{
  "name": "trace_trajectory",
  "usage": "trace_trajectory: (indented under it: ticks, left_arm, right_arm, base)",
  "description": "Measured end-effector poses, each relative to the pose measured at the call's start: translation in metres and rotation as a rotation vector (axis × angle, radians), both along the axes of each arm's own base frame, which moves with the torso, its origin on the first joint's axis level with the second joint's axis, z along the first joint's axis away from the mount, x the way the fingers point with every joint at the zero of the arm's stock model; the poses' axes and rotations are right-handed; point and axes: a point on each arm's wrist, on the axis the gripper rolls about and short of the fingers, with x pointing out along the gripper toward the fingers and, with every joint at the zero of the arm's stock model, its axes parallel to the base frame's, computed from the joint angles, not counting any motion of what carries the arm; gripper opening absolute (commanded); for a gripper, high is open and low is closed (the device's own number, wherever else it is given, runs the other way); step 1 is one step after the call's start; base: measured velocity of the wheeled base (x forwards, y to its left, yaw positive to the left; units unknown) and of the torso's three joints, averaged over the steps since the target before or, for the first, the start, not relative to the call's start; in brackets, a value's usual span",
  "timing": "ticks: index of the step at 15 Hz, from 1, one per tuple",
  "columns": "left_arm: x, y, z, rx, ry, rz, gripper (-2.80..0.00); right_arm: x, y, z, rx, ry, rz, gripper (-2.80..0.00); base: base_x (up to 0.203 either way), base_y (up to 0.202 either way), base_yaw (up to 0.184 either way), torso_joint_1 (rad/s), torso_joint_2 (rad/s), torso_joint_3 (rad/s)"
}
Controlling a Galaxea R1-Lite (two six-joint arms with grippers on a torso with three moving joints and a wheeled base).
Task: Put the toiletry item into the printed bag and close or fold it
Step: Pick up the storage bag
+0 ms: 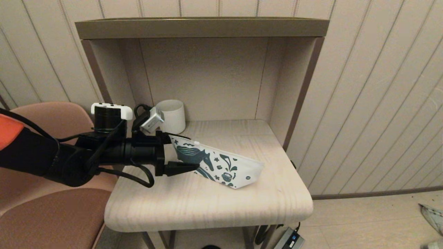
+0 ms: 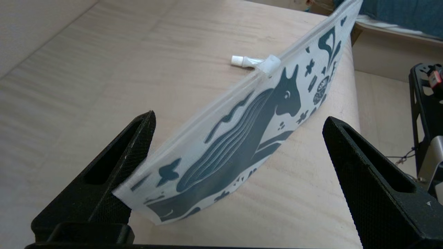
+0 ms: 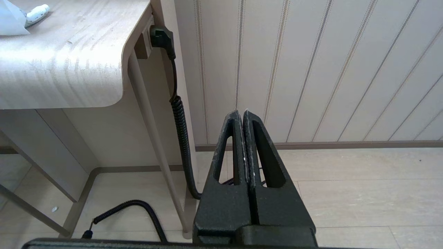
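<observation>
The left gripper (image 1: 180,154) stood spread wide around the near end of the printed bag (image 1: 221,166) on the table (image 1: 207,204); soft, light, floppy, best pinched at that corner. The right gripper (image 3: 245,119) hung pressed together beside the table

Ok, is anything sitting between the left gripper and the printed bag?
Nothing visible. The left gripper is open with its fingers either side of the near end of the printed bag, one finger at the bag's corner. The white mug stands behind, out of the way.
</observation>
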Motion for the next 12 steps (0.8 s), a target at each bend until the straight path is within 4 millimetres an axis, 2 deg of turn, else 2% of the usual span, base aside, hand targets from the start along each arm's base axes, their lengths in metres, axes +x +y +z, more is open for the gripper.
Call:
trace_trajectory:
  ticks: [3, 4, 12]
  left_arm:
    - [0.0006, -0.0004, -0.0016, 0.002, 0.005, 0.000, 0.00]
    - [0.0004, -0.0004, -0.0022, 0.002, 0.006, 0.000, -2.80]
    - [-0.0010, 0.0005, -0.0039, 0.006, 0.001, 0.002, -2.80]
  right_arm:
    - [0.0000, 0.0000, 0.0000, 0.000, 0.000, 0.000, -2.80]
    - [0.0000, 0.0000, 0.0000, 0.000, 0.000, 0.000, -2.80]
    - [0.0000, 0.0000, 0.0000, 0.000, 0.000, 0.000, -2.80]
  base:
    - [0.000, 0.000, 0.000, 0.000, 0.00, 0.000]
    - [0.000, 0.000, 0.000, 0.000, 0.00, 0.000]
    - [0.000, 0.000, 0.000, 0.000, 0.00, 0.000]
